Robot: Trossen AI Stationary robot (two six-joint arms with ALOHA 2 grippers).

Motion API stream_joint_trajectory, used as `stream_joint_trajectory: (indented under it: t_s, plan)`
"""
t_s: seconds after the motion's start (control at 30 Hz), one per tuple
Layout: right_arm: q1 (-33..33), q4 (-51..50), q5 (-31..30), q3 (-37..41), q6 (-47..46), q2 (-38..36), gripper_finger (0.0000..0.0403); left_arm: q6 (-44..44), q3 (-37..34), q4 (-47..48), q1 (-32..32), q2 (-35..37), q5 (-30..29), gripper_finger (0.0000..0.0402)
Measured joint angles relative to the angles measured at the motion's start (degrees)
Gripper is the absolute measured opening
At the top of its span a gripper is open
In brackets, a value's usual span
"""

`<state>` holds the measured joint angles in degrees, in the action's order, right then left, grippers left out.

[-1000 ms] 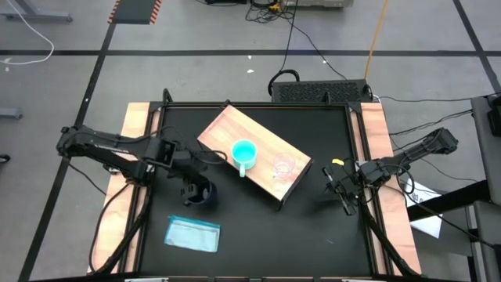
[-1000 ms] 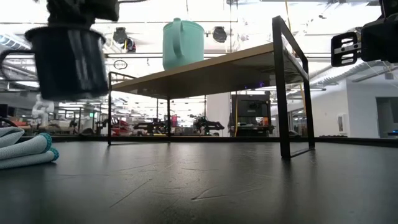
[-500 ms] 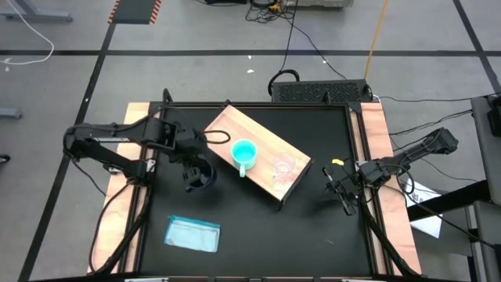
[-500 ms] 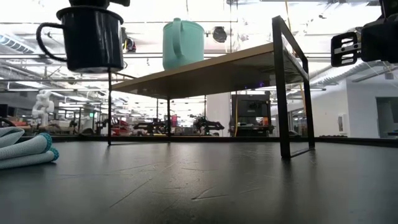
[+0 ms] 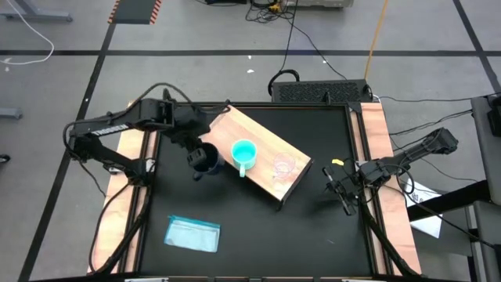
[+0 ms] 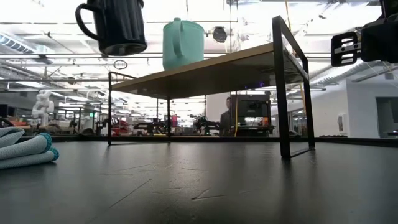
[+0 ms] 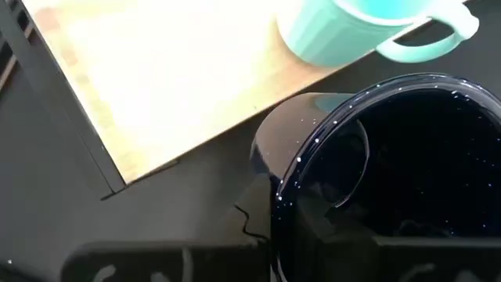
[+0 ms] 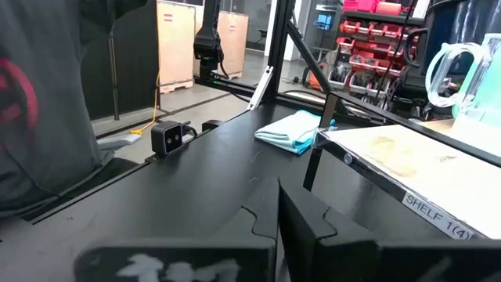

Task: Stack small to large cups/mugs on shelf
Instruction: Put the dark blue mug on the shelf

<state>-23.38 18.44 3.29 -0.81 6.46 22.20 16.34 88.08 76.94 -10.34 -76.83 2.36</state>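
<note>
My left gripper [image 5: 196, 152] is shut on the dark navy mug [image 5: 206, 160], holding it in the air just off the shelf's left end. In the low view the mug [image 6: 115, 26] hangs higher than the shelf top. The turquoise mug [image 5: 243, 153] stands upright on the light-wood shelf [image 5: 266, 141], its handle toward the table's near side. The small clear cup [image 5: 283, 166] stands to its right. My right gripper [image 5: 344, 193] is shut and empty at the table's right side. My left gripper holds the dark mug by its rim wall [image 7: 275, 205], on the side toward the arm. One finger [image 7: 168, 262] stays outside the mug; the other is hidden at the wall. The mug is lifted clear, slightly tilted, with its handle [image 6: 86, 17] sticking out sideways.
A flat light-blue packet [image 5: 192, 233] lies near the table's front left; it shows as folded cloth in the low view [image 6: 25, 149]. The shelf stands on thin dark legs [image 6: 283, 93] with open room under it. Wooden strips [image 5: 376, 133] run along both table sides.
My left gripper has carried the dark mug up and toward the table's far edge and the shelf. The mug has risen from shelf-top height to above it and has tipped a little. The right arm has kept still.
</note>
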Motion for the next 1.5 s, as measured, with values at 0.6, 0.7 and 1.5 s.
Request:
stream_joint_trajectory:
  t_s: [0.6,0.7,1.5]
  plan:
    - [0.0,-1.2,0.0,0.0,0.0,0.0,0.0000,-5.8,13.5,7.0,-7.2,-10.7,0.4,0.0015]
    - [0.0,-1.2,0.0,0.0,0.0,0.0,0.0000,-6.7,15.4,8.1,-8.5,-11.1,0.1,0.0015]
    - [0.0,-1.7,0.7,0.0,-0.4,0.0,0.0000,-7.2,17.4,11.5,-11.0,-11.7,-1.5,0.0015]
